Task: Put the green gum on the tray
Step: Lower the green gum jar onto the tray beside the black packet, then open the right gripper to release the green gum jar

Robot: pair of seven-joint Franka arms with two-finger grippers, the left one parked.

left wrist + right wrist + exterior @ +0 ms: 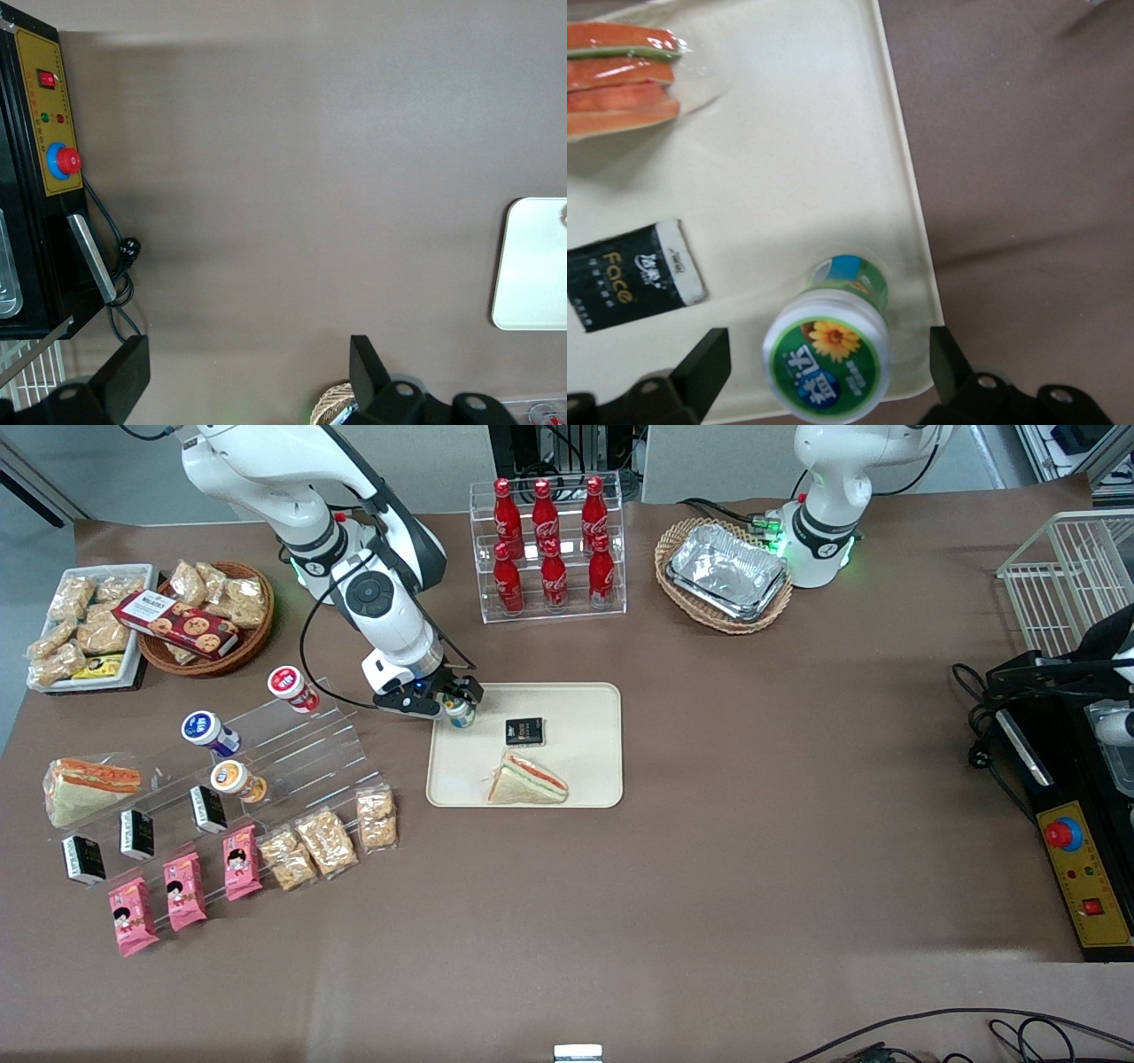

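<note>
Front view: hovering over the tray (585, 779) at its corner nearest the acrylic display steps (292, 748), the gripper (459, 707) with the green gum (460, 715) right under it, seemingly standing on the tray surface well apart from the wrapped sandwich (528, 779) and the small black packet (524, 731). Looking nearly done, then: delivery apparently made, only pulling clear remaining. Left wrist view: showing just a bare end of the tray (532, 266), no gum, no working gripper. Right wrist view: standing upright on the cream surface close to the rim (908, 204), the gum bottle (828, 359), fingers (704, 363) spread wide at either side, not touching it. Showing a white-rimmed green lid with a yellow flower and a green-and-teal printed body.
</note>
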